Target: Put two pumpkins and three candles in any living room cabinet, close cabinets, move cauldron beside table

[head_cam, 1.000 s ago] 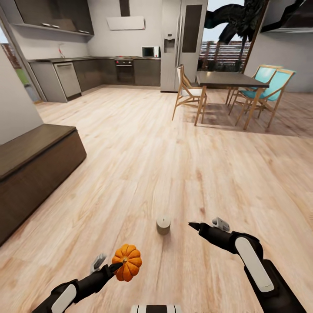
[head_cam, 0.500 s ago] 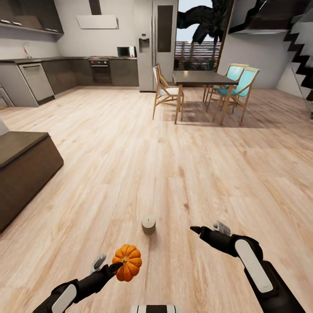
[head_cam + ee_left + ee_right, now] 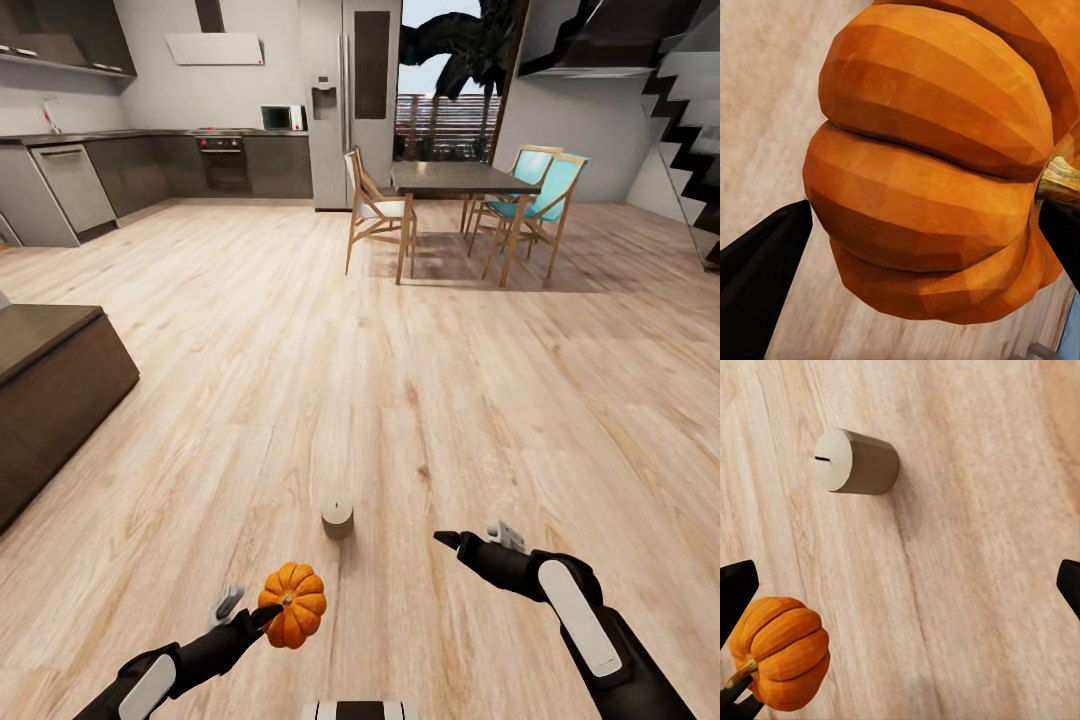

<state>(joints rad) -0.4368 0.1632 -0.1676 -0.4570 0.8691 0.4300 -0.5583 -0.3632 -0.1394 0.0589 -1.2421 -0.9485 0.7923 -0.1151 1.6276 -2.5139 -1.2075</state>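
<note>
Left pincer [image 3: 262, 617] grips pumpkin [image 3: 292, 619], its fingertips in plain view.

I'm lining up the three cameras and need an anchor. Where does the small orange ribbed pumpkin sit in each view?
Head view: small orange ribbed pumpkin low, left of centre, in the left pincer.
Left wrist view: pumpkin close up, between the dark fingers.
Right wrist view: pumpkin in the lower left corner.
Shared landmark: short beige candle standing on the pale wood floor.
</note>
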